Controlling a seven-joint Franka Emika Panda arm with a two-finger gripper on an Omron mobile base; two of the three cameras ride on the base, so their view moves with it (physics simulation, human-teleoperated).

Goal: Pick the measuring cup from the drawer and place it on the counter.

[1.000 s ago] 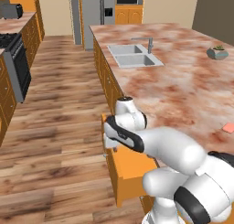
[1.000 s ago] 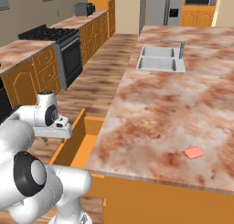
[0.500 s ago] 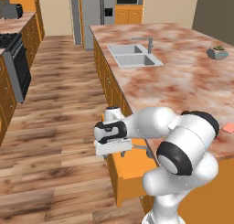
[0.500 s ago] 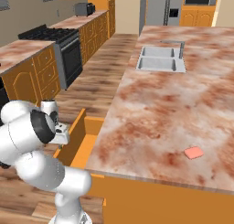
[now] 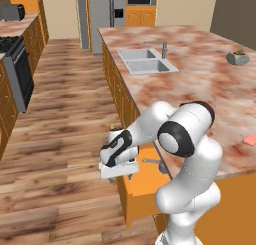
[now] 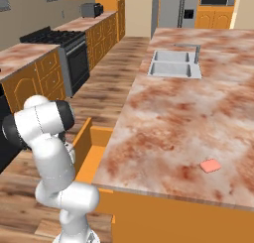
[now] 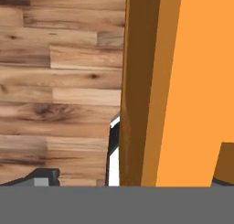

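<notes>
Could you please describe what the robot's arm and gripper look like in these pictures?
The arm is glossy white with rounded, bulbous links and dark, nearly black joint bands. The hand is a white block with a black section behind it; the gripper ends in small dark fingers. No cables show, but there is a small dark marking on the base.

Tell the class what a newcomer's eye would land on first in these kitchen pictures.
First, the bulky white robot arm folded low beside the open orange drawer, end effector over its front edge. Next, the long marbled counter with its grey sink and a small pink block.
</notes>
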